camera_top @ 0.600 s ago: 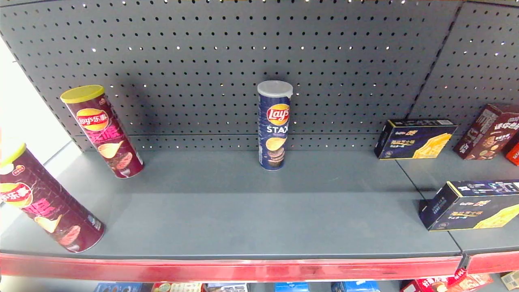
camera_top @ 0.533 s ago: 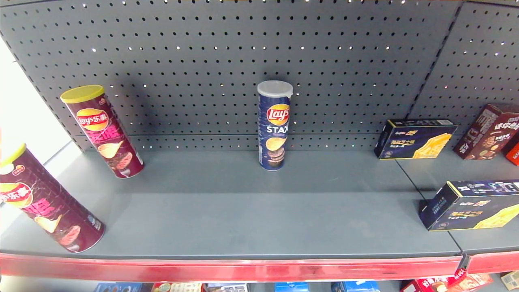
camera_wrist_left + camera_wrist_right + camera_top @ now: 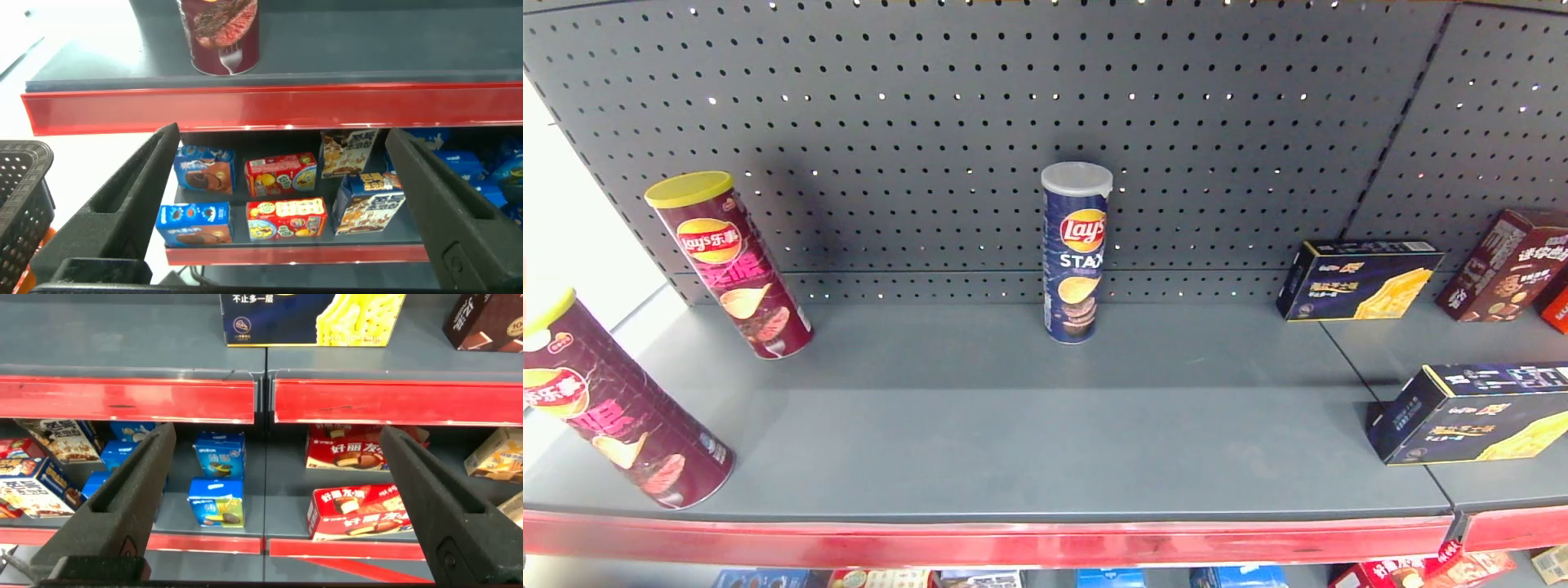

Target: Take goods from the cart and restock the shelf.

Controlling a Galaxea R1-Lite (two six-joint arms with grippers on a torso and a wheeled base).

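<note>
K: Ahead of both pincers, what's there?

M: Grey shelf (image 3: 1013, 425), the biggest thing. Perforated back panel (image 3: 931, 122) behind it, red rail (image 3: 1013, 543) along its front edge. Lower shelf (image 3: 265, 510) under that rail.

K: Pincer state?

M: Left pincer (image 3: 282, 133) is spread wide with nothing between its fingers. Right pincer (image 3: 278, 431) is the same: spread, nothing held. Both sit short of the red rail, not touching it.

K: Cart?

M: Black mesh basket (image 3: 20, 204) just beside the left pincer. Can't tell what's in it.

K: Goods on the shelf?

M: Front maroon can (image 3: 219, 37) stands near the front edge, straight beyond the left pincer. Rear maroon can (image 3: 727, 261) is farther back, at the back panel. Blue can (image 3: 1076, 253) is upright mid-shelf at the back panel, well apart from both pincers.

K: Right side?

M: Front dark blue box (image 3: 315, 318) is near the front edge, beyond the right pincer. Rear dark blue box (image 3: 1356, 278) is at the back panel. Brown box (image 3: 490, 318) is beside them, farther out.

K: Lower shelf?

M: Small snack boxes (image 3: 282, 196) show between the left pincer's fingers. Blue boxes (image 3: 216, 490) and red boxes (image 3: 359, 510) show between the right pincer's fingers.
</note>
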